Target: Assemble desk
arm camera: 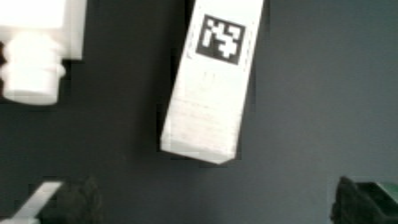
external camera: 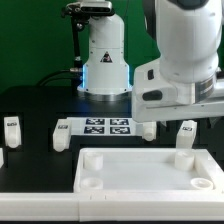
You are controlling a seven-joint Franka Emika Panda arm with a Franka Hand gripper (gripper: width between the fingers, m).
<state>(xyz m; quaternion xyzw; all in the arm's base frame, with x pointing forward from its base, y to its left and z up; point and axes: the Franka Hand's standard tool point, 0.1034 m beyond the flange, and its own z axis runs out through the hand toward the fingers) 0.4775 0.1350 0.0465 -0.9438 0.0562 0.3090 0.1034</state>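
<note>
Nearest the exterior camera, the large white rimmed panel point(external camera: 140, 157) is seen lying flat on the black desk point(external camera: 30, 105), with a round corner hole point(external camera: 90, 184) open upward at its near corner on the exterior view's left. Behind the panel, short square legs are laid flat and well apart. The left leg point(external camera: 10, 127), bearing a tag, is set toward the exterior view's left. The middle leg point(external camera: 62, 137) is placed just beside the marker board point(external camera: 105, 126). The right leg point(external camera: 186, 135), also tagged, is found near the panel's far rim on the exterior view's right. The marker board is laid flat behind the panel, between the middle leg and the right leg. The white arm point(external camera: 180, 60) is positioned over the exterior view's right part of the scene, low above the desk. In the wrist view a long tagged leg point(arm camera: 214, 85) is shown against the dark desk, its black-and-white tag at one end. A neighbouring leg point(arm camera: 36, 60) with a narrower rounded end is seen apart from it (which of the legs in the exterior view these are cannot be told). The jaws are spread wide apart. The two dark fingertips point(arm camera: 63, 200) are seen at opposite sides of the wrist view, and nothing is gripped or touched by them.
</note>
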